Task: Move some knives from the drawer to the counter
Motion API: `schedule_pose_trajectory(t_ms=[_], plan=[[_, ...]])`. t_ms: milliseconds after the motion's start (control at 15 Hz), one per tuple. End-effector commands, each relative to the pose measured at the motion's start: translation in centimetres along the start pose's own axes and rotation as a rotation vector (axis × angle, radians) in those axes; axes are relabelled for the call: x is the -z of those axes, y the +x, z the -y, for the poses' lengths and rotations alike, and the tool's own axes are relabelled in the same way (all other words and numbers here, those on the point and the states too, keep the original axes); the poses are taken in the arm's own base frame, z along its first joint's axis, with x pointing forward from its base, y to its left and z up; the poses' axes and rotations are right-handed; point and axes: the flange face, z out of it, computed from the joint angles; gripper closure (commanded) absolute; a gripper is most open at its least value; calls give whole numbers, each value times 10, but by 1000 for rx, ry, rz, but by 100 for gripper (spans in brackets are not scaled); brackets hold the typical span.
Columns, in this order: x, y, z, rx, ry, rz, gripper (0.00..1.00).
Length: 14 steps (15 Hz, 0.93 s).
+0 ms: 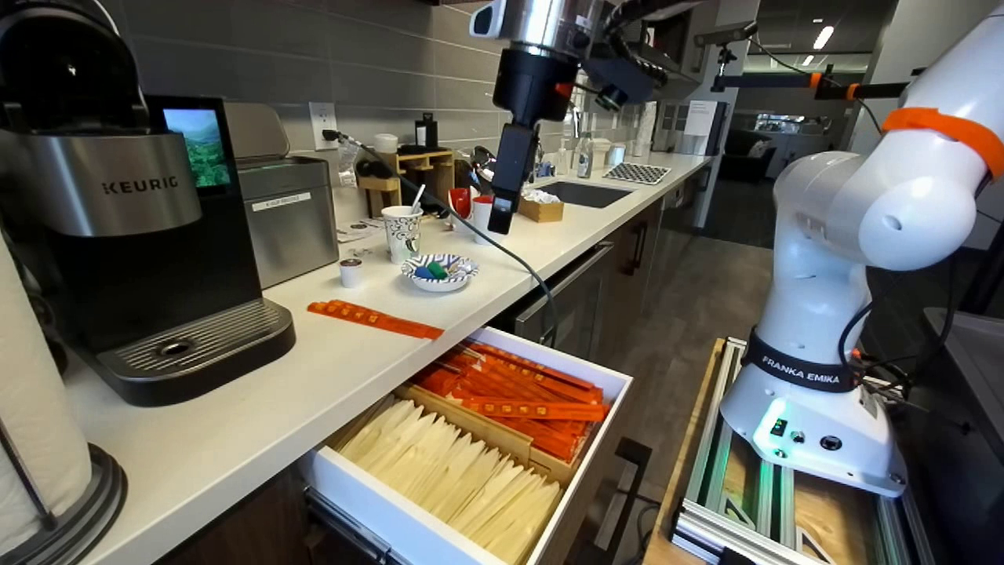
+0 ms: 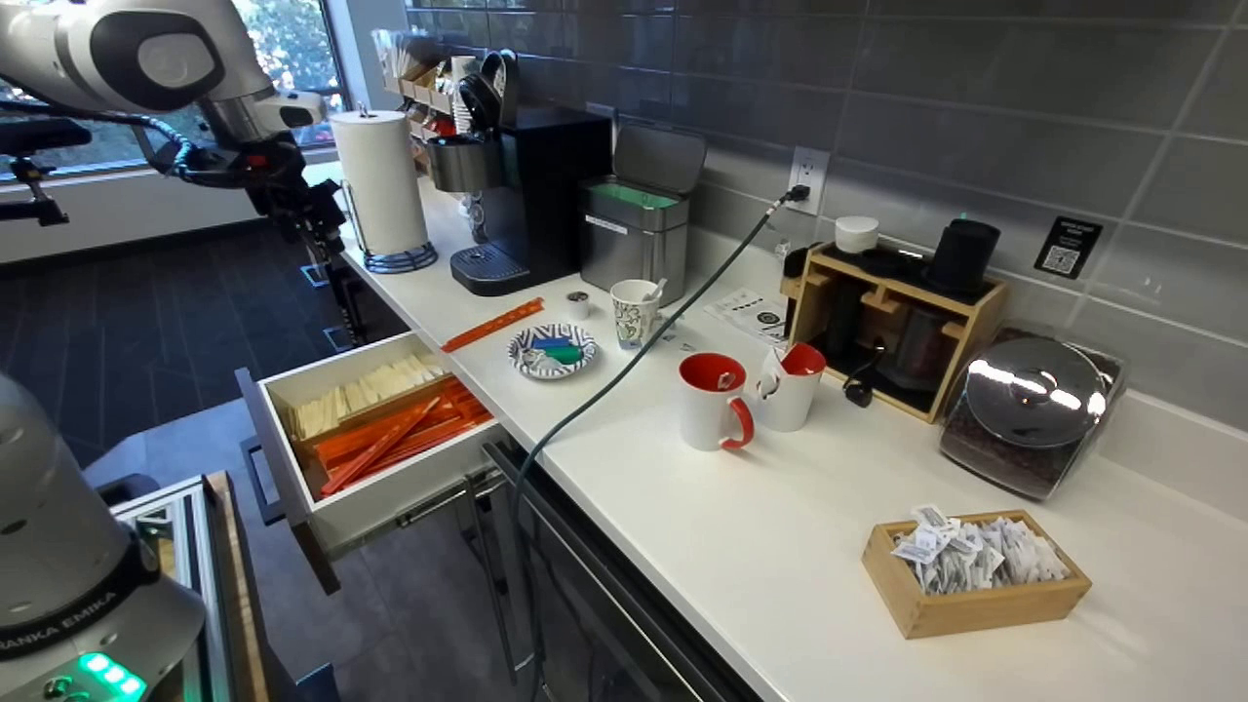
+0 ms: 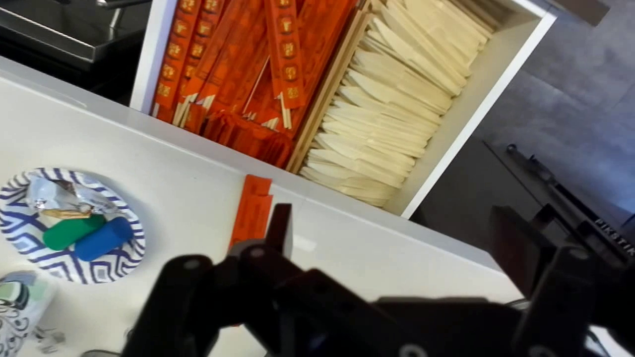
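Note:
The white drawer (image 1: 376, 514) is pulled out and also shows in the wrist view (image 3: 488, 119). One compartment holds many cream knives (image 3: 377, 114), stacked on edge. The other holds orange-red packets (image 3: 228, 64); pale stick ends protrude, so they look like sleeved chopsticks, not knives. A long orange-red strip (image 1: 376, 319) lies on the white counter (image 1: 353, 384) by its front edge; it also shows in an exterior view (image 2: 492, 325). My gripper (image 3: 399, 233) is open and empty, raised above the counter near the drawer. Its finger hides part of the strip.
A patterned bowl (image 1: 439, 273) with blue and green pieces stands by the strip, with a paper cup (image 1: 402, 234) behind. A coffee machine (image 1: 157, 259) stands close by. A dark cable (image 2: 624, 375) crosses the counter and hangs over its edge. Mugs (image 2: 712, 405) stand farther along.

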Motion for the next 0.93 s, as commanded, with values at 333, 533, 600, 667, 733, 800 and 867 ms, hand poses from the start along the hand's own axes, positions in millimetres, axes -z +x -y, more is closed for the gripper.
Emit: schedule_pose_trajectory(t_ms=[333, 533, 600, 667, 733, 800, 867], plan=[[-25, -2, 29, 188, 30, 72, 0], [-66, -20, 62, 340, 58, 110, 0], [-80, -24, 72, 394, 61, 134, 0], [-95, -28, 82, 449, 56, 160, 0], [-110, -32, 93, 503, 44, 187, 0], [-124, -35, 102, 551, 27, 217, 0], [-139, -38, 111, 603, 25, 239, 0]])
